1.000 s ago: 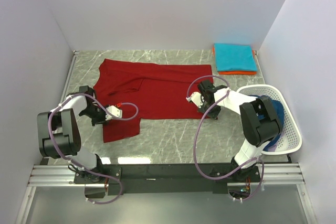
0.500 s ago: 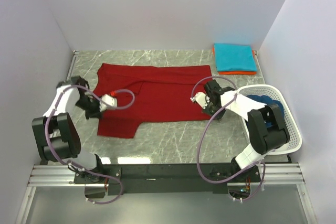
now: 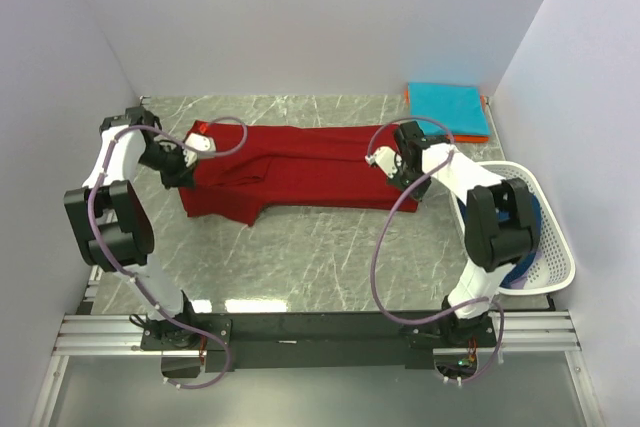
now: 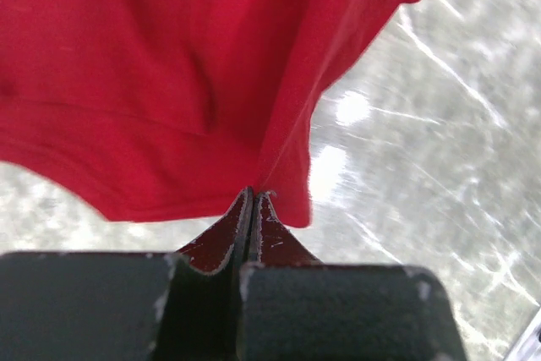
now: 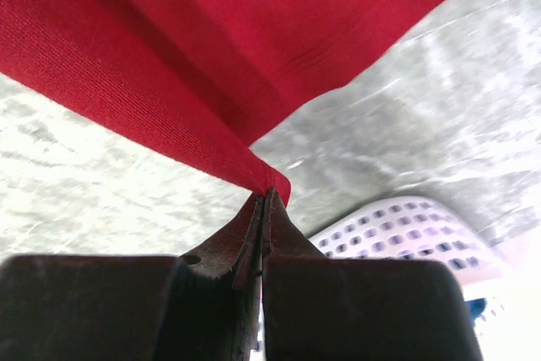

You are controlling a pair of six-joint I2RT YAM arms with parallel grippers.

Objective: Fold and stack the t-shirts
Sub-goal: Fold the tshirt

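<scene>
Left claw [image 4: 254,198] and right claw [image 5: 265,198] are each pinching an end of the red shirt [image 3: 300,172], spread toward the far edge of the desk [image 3: 320,257]; thin cloth slipping out, or uneven pulling, is threatening a crooked fold.

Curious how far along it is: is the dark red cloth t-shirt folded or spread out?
Partly folded: the dark red cloth t-shirt lies as a narrow band, its edge pinched by left gripper and right gripper.

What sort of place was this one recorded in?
Probably a robot lab test cell: plain white walls enclose a marble-patterned tabletop, with a white plastic mesh basket and a folded teal t-shirt.
</scene>
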